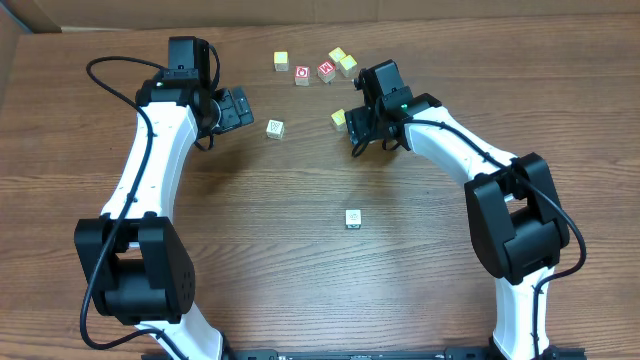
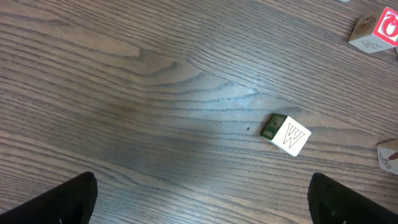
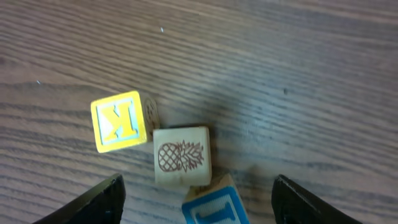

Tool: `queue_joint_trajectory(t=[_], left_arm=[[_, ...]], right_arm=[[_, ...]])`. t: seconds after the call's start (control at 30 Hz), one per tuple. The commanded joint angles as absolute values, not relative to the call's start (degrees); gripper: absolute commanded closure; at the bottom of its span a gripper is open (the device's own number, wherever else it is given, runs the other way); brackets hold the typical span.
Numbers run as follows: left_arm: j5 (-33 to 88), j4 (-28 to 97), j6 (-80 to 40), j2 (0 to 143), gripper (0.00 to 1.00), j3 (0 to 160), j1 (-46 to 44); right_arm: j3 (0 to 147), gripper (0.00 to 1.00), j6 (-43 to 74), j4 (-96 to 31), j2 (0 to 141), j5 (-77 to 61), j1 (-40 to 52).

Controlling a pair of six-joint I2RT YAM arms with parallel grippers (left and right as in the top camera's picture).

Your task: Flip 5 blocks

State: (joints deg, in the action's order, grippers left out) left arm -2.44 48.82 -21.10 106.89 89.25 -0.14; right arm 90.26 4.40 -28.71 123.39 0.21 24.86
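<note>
My right gripper (image 3: 198,186) hangs open over three blocks close together. A blue-faced block (image 3: 214,208) lies between its fingers with a gap on each side. Just beyond it sit a cream block with a pineapple drawing (image 3: 181,155) and a yellow K block (image 3: 118,121). From overhead, only the yellow block (image 1: 339,118) shows beside the right gripper (image 1: 362,135). My left gripper (image 2: 202,190) is open over bare wood, short of a W block (image 2: 287,134), which also shows in the overhead view (image 1: 275,128). Another pale block (image 1: 352,218) sits alone mid-table.
Two red-faced cubes (image 1: 302,75) (image 1: 326,70) lie at the back among yellow and cream cubes (image 1: 281,61) (image 1: 343,60). One red cube (image 2: 376,30) shows at the left wrist view's top right. The table (image 1: 250,260) is brown wood.
</note>
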Motion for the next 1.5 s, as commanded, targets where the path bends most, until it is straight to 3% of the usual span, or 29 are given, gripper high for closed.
queue_joint_trajectory(t=[0.0,0.33,0.7,1.03,1.47], left_arm=[[-3.18,48.80,-22.33,107.39,0.00,90.43,-0.34],[-3.18,48.80,-22.33,107.39,0.00,90.43,-0.34],[-3.18,48.80,-22.33,107.39,0.00,90.43,-0.34],[-3.16,48.80,-22.33,107.39,0.00,90.43,-0.34],[-3.18,48.80,-22.33,107.39,0.00,90.43,-0.34]], right_arm=[[90.06,0.28,3.99,-27.99,123.48,-0.14,25.10],[90.04,0.31,3.14,-24.77,126.80,-1.58,25.17],[90.85,0.59,2.94,-23.70,126.91,-2.70,25.17],[92.88,0.68,2.96,-27.88,119.87,-2.70,25.17],[92.88,0.70,6.79,-42.00,115.28,-5.15,26.02]])
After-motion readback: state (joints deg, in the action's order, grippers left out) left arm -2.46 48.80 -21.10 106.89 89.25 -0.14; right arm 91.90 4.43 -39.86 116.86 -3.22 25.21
